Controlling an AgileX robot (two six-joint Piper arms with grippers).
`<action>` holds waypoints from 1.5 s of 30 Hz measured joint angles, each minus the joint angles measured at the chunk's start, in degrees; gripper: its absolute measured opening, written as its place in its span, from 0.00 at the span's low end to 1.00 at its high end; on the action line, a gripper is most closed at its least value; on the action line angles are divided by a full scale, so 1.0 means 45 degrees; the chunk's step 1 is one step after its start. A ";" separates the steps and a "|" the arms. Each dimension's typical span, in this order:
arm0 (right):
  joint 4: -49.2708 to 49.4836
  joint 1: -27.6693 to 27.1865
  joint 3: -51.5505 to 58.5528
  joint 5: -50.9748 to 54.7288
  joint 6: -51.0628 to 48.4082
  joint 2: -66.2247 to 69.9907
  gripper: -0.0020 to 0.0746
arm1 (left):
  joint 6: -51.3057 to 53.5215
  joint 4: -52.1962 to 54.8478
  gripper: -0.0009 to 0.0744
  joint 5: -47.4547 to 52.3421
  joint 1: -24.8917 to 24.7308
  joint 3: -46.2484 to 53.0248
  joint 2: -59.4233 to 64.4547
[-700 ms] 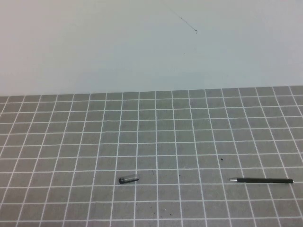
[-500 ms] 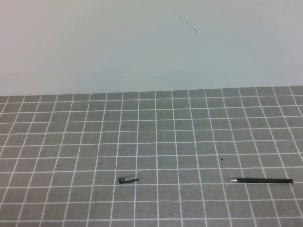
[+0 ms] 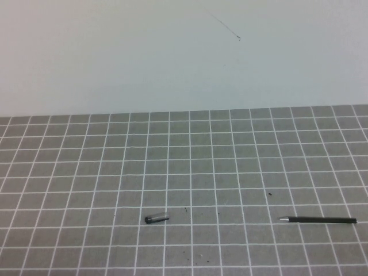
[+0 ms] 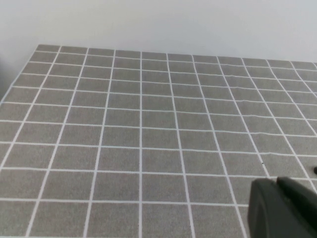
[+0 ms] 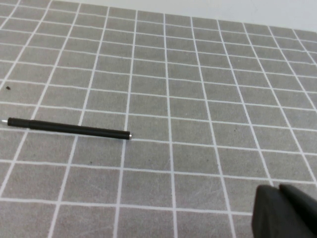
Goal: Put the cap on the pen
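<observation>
The pen (image 3: 317, 219) is thin and black with a small silver tip. It lies flat on the grid mat at the front right, tip pointing left. It also shows in the right wrist view (image 5: 69, 128). The short dark cap (image 3: 156, 218) lies flat at the front, left of centre, several squares from the pen. Neither arm shows in the high view. My left gripper (image 4: 276, 182) hangs over bare mat, its fingers together and empty. My right gripper (image 5: 278, 187) is shut and empty, a few squares from the pen's blunt end.
The grey grid mat (image 3: 190, 161) covers the table up to a plain pale wall (image 3: 172, 52) at the back. A few tiny dark specks (image 3: 269, 194) lie on the mat between cap and pen.
</observation>
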 joint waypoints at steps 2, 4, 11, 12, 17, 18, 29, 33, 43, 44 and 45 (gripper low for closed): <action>0.0000 0.0000 0.0000 0.0000 0.0000 0.0000 0.02 | 0.0000 0.0000 0.01 0.0000 0.0000 0.0000 0.0000; 0.0000 0.0000 0.0000 0.0000 0.0000 0.0000 0.02 | 0.0000 0.0000 0.01 0.0000 0.0000 0.0000 0.0000; -0.0253 0.0000 0.0000 0.0000 -0.0097 0.0000 0.02 | 0.0000 0.0000 0.01 0.0000 0.0000 0.0000 0.0000; -0.0577 0.0000 0.0000 0.0000 -0.0204 0.0000 0.02 | 0.0000 0.0000 0.01 0.0000 0.0000 0.0000 0.0000; -0.1162 0.0000 0.0000 0.0000 -0.0476 0.0021 0.02 | 0.0000 0.0000 0.01 0.0000 0.0000 0.0000 0.0000; -0.1172 0.0000 0.0000 0.0000 -0.0476 0.0021 0.02 | 0.0000 0.0000 0.01 0.0000 0.0000 0.0000 0.0000; -0.1192 0.0000 0.0000 0.0000 -0.0447 0.0021 0.02 | 0.0000 0.0000 0.01 0.0000 0.0000 0.0000 0.0000; -0.1192 0.0000 0.0000 0.0000 -0.0437 0.0021 0.02 | 0.0000 0.0000 0.01 0.0000 0.0000 0.0000 0.0000; 0.0752 0.0000 0.0023 -0.0121 0.0247 0.0021 0.02 | 0.0000 -0.0824 0.01 -0.0051 0.0000 0.0000 0.0000; 0.1479 0.0000 0.0045 -0.0117 0.0304 0.0021 0.02 | 0.0000 -0.0938 0.01 -0.0080 0.0000 0.0000 0.0000; 0.2338 0.0000 0.0041 -0.0154 0.0311 0.0021 0.02 | 0.0000 -0.1001 0.01 -0.0105 0.0000 0.0000 0.0000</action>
